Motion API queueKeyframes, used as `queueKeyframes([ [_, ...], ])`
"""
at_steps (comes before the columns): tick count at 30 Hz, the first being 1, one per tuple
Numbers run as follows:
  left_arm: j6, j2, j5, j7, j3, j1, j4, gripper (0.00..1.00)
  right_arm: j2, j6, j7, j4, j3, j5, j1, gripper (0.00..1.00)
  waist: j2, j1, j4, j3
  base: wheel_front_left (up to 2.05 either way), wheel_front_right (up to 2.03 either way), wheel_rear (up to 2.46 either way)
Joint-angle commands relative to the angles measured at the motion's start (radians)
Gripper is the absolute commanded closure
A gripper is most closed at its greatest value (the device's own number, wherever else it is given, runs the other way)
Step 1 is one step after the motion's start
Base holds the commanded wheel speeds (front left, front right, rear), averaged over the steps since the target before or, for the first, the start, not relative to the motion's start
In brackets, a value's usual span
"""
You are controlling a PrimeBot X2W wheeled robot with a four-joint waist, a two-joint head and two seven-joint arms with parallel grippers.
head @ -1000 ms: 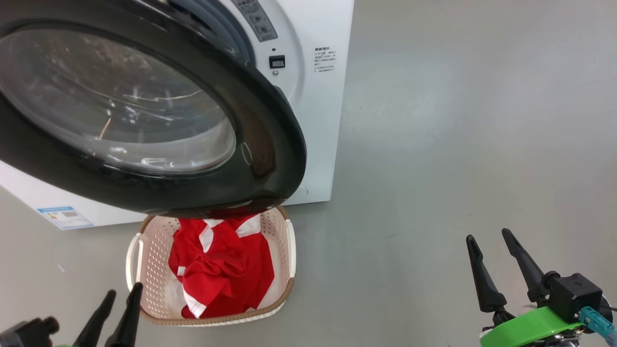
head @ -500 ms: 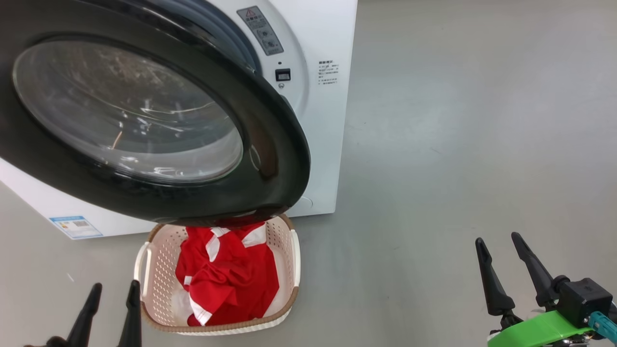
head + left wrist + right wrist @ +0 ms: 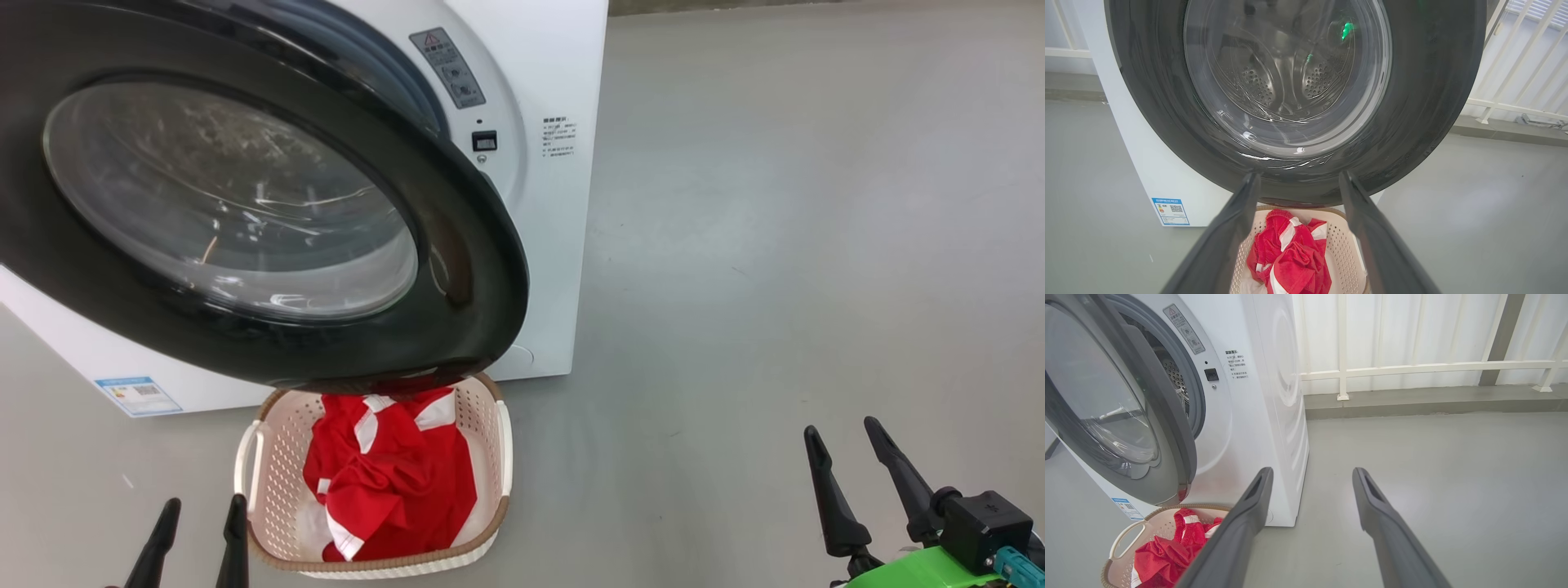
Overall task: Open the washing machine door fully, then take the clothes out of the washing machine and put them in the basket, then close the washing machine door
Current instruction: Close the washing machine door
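Big white front-loading washing machine (image 3: 543, 245) sits far left. Its round black-rimmed glass door (image 3: 465, 269) hangs partway out, lower edge over the far end of the cream perforated plastic basket (image 3: 273, 465), which we judge was parked there to catch drops. Red-and-white fabric clothes (image 3: 400, 490) lie inside the basket. Left jaws are near its left rim, right jaws well right over bare floor; both spread wide, empty. Closing looks next to us: the door edge passes close above the basket.
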Motion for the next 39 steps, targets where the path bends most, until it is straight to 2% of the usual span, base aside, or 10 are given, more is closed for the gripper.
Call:
queueKeyframes([
  [1, -0.006, 0.005, 0.005, -0.012, 0.039, -0.005, -0.023, 0.00, -0.013, 0.006, -0.006, -0.023, 0.024, 0.002, -0.006, 0.00, 0.0000, 0.0000, 0.001, -0.003, 0.00, 0.00, 0.00],
  [7, -0.006, 0.003, 0.011, -0.012, 0.032, -0.003, -0.029, 0.00, -0.016, 0.006, -0.006, -0.024, 0.025, 0.004, -0.003, 0.00, 0.0000, 0.0000, 0.010, -0.010, 0.00, 0.00, 0.00],
  [8, -0.006, 0.003, 0.012, -0.012, 0.031, -0.003, -0.029, 0.00, -0.015, 0.006, -0.006, -0.025, 0.029, 0.006, -0.004, 0.04, 0.0000, 0.0000, 0.014, -0.011, 0.00, 0.00, 0.00],
  [9, -0.006, 0.002, 0.014, -0.012, 0.029, -0.003, -0.029, 0.00, -0.015, 0.006, -0.006, -0.026, 0.032, 0.009, -0.006, 0.49, 0.0000, 0.0000, 0.019, -0.012, 0.00, 0.00, 0.00],
  [10, -0.006, 0.001, 0.016, -0.012, 0.027, -0.003, -0.030, 0.00, -0.015, 0.006, -0.006, -0.028, 0.038, 0.013, -0.008, 0.72, 0.0000, 0.0000, 0.024, -0.013, 0.00, 0.00, 0.00],
  [11, -0.006, -0.001, 0.018, -0.012, 0.024, -0.003, -0.031, 0.00, -0.015, 0.006, -0.006, -0.029, 0.042, 0.016, -0.010, 1.00, 0.0000, 0.0000, 0.032, -0.014, 0.00, 0.00, 0.00],
  [32, -0.006, -0.058, 0.054, -0.012, -0.041, -0.014, -0.056, 0.00, -0.010, 0.006, -0.006, 0.039, 0.229, 0.058, -0.202, 1.00, 0.0000, 0.0000, 0.252, -0.032, 0.00, 0.00, 0.00],
  [39, -0.006, -0.060, 0.051, -0.012, -0.066, -0.034, -0.052, 0.00, -0.009, 0.006, -0.006, 0.104, 0.258, 0.077, -0.280, 1.00, 0.0000, 0.0000, 0.292, -0.016, 0.00, 0.00, 0.00],
])
